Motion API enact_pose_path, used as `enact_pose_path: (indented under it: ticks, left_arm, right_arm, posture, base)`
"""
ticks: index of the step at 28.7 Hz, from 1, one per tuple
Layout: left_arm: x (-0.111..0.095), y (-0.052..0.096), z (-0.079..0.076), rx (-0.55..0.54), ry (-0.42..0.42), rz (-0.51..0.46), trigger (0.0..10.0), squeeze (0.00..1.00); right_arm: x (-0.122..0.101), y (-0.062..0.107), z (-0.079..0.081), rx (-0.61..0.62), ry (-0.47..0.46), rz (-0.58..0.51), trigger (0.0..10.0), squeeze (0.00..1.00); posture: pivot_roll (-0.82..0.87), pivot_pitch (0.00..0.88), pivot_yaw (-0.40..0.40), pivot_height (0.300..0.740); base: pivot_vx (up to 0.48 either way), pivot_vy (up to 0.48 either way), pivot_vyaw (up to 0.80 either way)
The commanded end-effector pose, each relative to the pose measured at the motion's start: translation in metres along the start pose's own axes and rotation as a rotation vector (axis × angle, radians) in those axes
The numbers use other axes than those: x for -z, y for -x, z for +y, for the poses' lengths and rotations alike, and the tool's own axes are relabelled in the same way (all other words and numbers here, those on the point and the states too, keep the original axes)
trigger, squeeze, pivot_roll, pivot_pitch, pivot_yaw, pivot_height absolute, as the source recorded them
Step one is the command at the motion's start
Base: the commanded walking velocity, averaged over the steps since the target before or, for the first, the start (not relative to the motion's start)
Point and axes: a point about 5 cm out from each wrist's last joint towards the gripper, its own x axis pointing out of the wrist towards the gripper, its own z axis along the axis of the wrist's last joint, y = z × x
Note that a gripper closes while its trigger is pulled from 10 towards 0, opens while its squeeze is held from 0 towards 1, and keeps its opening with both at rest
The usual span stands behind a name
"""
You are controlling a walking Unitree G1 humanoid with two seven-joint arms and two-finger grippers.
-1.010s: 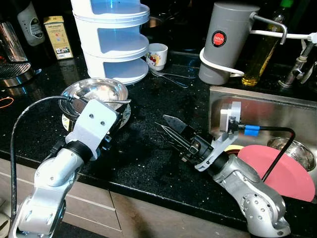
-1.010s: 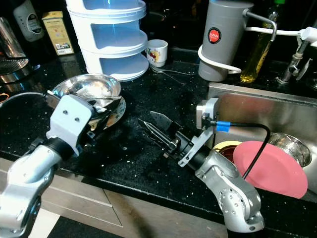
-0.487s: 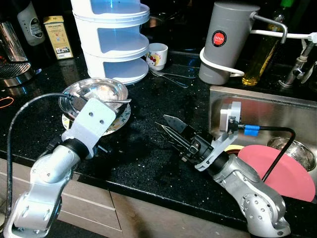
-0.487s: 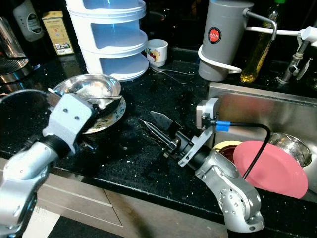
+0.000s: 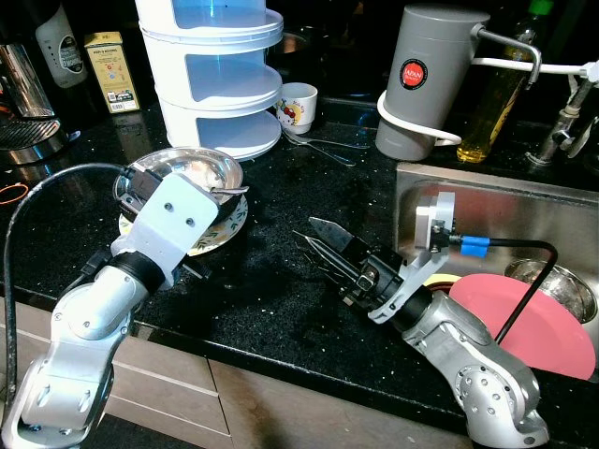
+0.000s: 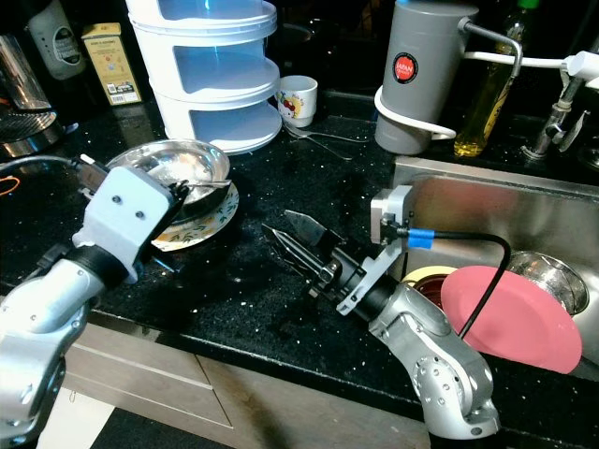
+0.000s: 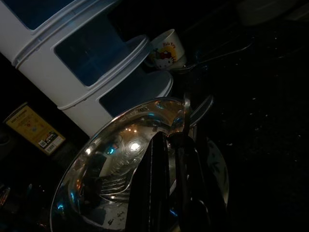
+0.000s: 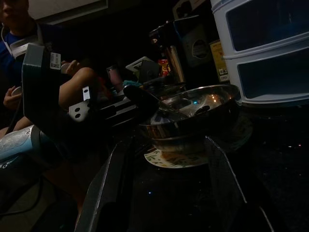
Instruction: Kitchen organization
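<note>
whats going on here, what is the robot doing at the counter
A humanoid robot is tidying a dark kitchen counter. Its left gripper is at the near rim of a steel bowl that sits on a patterned plate and has cutlery lying in it; the fingers look closed together there. The right gripper hovers open over the bare counter between the bowl and the sink, holding nothing. A pink plate lies in the sink.

A: Where is the bowl (image 5: 182, 174) placed?
B: On a plate (image 5: 221, 227), before the stacked containers (image 5: 213, 75); a cup (image 5: 298, 105) is set to their right.
A: And the sink (image 5: 487, 210)?
B: Found far right, a water filter behind it.
</note>
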Motion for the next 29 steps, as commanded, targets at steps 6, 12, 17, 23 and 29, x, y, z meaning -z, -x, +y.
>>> enact_pose_path:
  ticks: [6,12,17,23,29]
  left_arm:
    - [-0.002,-0.004,-0.013,0.132,0.341,0.045,10.0,0.00]
    - [-0.005,-0.001,-0.019,0.249,0.436,0.093,10.0,0.00]
    - [-0.007,0.000,-0.018,0.274,0.499,0.112,10.0,0.00]
    - [-0.014,0.000,-0.015,0.284,0.553,0.109,10.0,0.00]
    - [-0.015,0.000,-0.014,0.286,0.548,0.133,10.0,0.00]
  right_arm:
    - [0.001,0.001,0.001,0.002,0.009,0.016,10.0,0.00]
    - [0.003,0.001,0.002,0.004,0.007,0.023,10.0,0.00]
    - [0.003,0.001,0.002,0.007,0.005,0.025,10.0,0.00]
    - [0.004,0.001,0.002,0.011,0.000,0.024,10.0,0.00]
    - [0.005,0.002,0.002,0.014,-0.002,0.025,10.0,0.00]
  posture:
    - [0.01,0.039,-0.029,0.740]
    - [0.01,0.047,-0.027,0.740]
    - [0.01,0.051,-0.026,0.740]
    - [0.01,0.054,-0.025,0.740]
    - [0.01,0.055,-0.024,0.740]
  base:
    - [0.000,0.000,0.00]
    - [0.000,0.000,0.00]
    - [0.000,0.000,0.00]
    - [0.000,0.000,0.00]
    - [0.000,0.000,0.00]
